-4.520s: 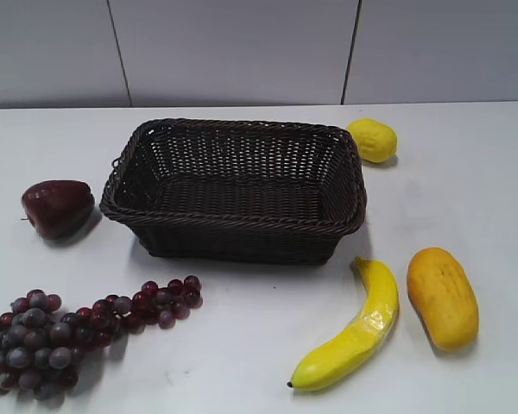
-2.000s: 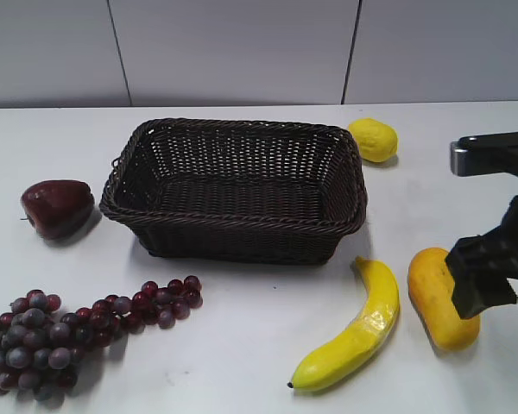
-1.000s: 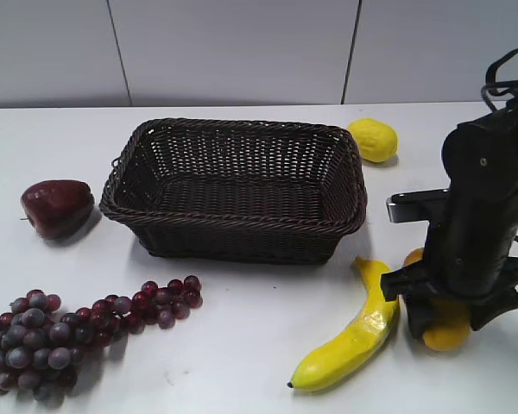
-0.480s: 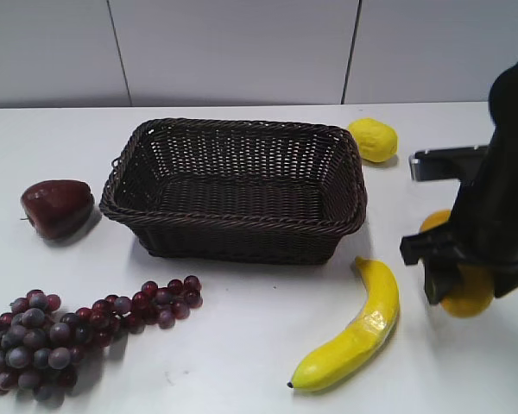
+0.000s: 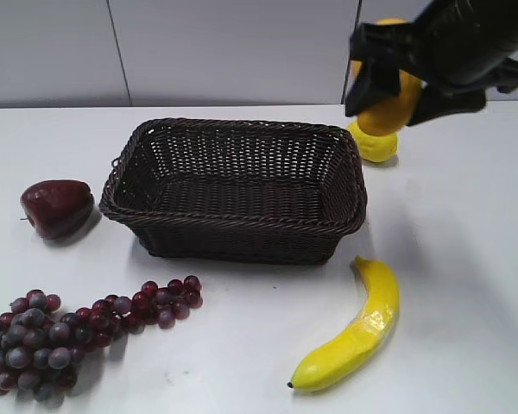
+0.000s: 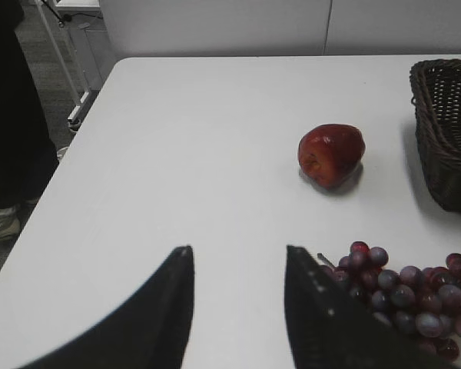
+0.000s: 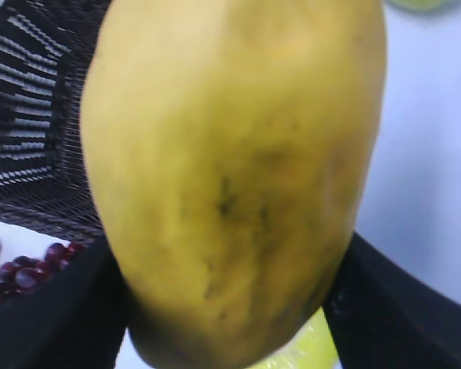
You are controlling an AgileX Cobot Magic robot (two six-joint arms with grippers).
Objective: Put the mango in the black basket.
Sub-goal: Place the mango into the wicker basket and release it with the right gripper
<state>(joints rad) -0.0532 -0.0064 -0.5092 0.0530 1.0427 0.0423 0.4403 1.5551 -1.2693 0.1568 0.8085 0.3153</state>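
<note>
We find no readable text, label, brand, number or sign in any view: none on the mango (image 7: pixel 230 169), the black basket (image 5: pixel 233 190), the fruit around it, the table or the wall.

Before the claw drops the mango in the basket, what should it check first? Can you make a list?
1. Right claw grips the mango: ok, it is lifted off the table.
2. Mango above the black basket: not ok, it hangs past the basket's far right corner, over the lemon.
3. Basket empty inside: ok.
4. Basket upright: ok.
5. Left claw out of the way: ok, open near the grapes and red apple.
</note>
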